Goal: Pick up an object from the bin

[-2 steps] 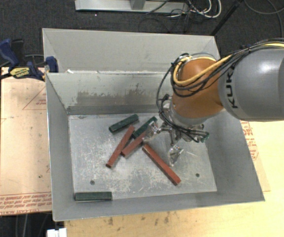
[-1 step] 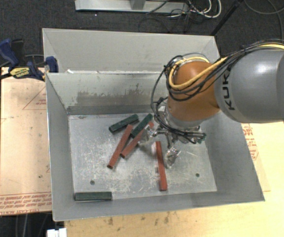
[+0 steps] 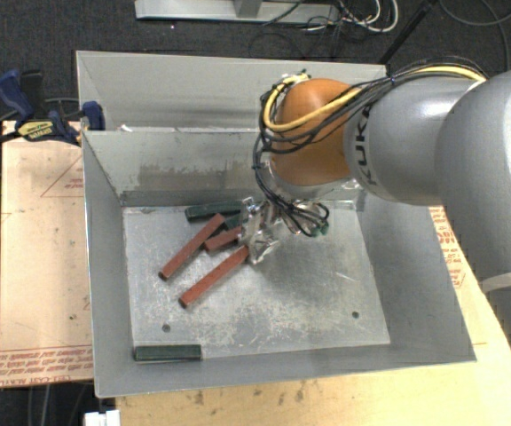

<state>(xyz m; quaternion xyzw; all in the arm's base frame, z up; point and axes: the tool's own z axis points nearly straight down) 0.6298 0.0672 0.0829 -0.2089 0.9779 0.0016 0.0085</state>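
**Camera view: gripper low by the brown sticks**

The gripper (image 3: 257, 242) hangs low in the grey metal bin (image 3: 326, 309), near the middle and a bit toward 12 o'clock. I cannot tell if it is apart or together, or if it has hold of anything. It is at the top ends of three flat, straight, red-brown sticks that fan out toward 8 o'clock: a long brown stick (image 3: 193, 247), a lower brown stick (image 3: 213, 280), and a short brown stick (image 3: 223, 240) between them. A dark green bar (image 3: 211, 211) lies at 11 o'clock by the back wall. Another green bar (image 3: 167, 353) lies at 7 o'clock along the front edge, well apart from the rest. The floor is dull and scratched. From 2 to 6 o'clock it is bare, with wide room. The walls slope up all around.
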